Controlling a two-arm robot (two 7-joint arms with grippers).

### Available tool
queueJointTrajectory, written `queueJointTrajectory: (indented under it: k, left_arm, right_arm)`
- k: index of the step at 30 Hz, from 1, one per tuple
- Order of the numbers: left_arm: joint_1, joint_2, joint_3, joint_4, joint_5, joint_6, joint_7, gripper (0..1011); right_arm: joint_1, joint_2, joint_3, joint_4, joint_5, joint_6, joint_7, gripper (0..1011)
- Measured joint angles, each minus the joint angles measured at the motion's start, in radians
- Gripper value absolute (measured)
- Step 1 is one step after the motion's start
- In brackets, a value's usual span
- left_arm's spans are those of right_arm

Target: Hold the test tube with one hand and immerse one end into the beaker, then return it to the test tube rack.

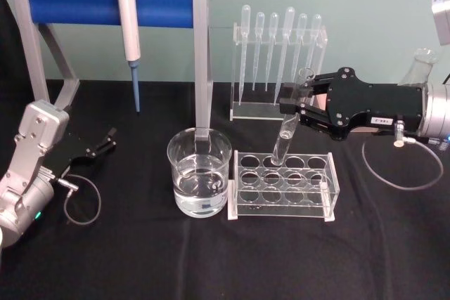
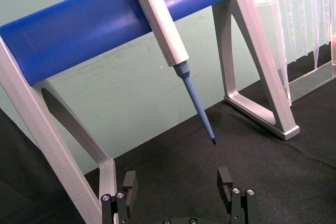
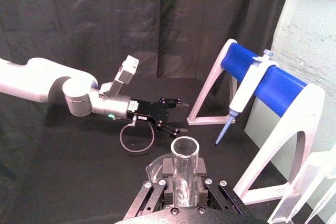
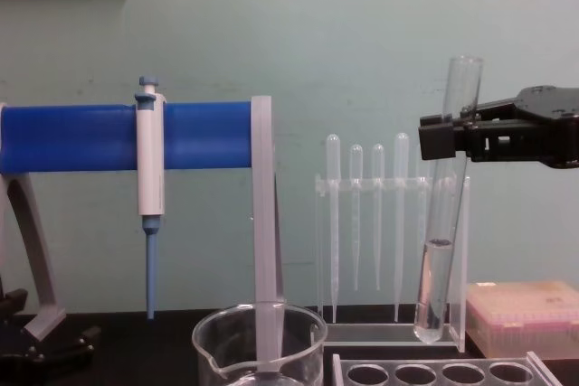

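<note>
1. Head view: the test tube (image 1: 290,119) stands tilted, with its rim leaning toward the right arm. Its rounded bottom is at a back-row hole of the test tube rack (image 1: 281,209). (In the chest view the bottom seems to hang just above the rack; I cannot tell if it touches.)
2. Progress, my judgement: the tube is neither in the beaker (image 1: 200,173) nor let go in the rack. Whether the dip is done cannot be read from this moment. Seating and release are left at the least; if the dip is not done, so is the carry to the beaker.
3. Look of the tube: clear glass with a plain open rim, seen end-on in the right wrist view (image 3: 185,153). The chest view (image 4: 443,223) shows a line low in the tube, possibly a liquid level.
4. The right gripper (image 1: 290,110) reaches in level from the right and is clamped on the tube's upper part, below the rim.
5. The beaker sits just beside the rack on its left, partly filled with clear liquid and with nothing dipped in it.
6. The left gripper (image 1: 105,143) is parked well apart at the left, near the micropipette (image 1: 128,29) on its stand. Its fingers are spread and hold nothing.
</note>
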Motion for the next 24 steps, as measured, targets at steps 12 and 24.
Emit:
queueJointTrajectory:
  k: [12,24]
  left_arm:
    - [0.000,0.000,0.000,0.000,0.000,0.000,0.000,1000]
    - [0.000,0.000,0.000,0.000,0.000,0.000,0.000,1000]
  right_arm:
    - [0.000,0.000,0.000,0.000,0.000,0.000,0.000,239]
    - [0.000,0.000,0.000,0.000,0.000,0.000,0.000,239]
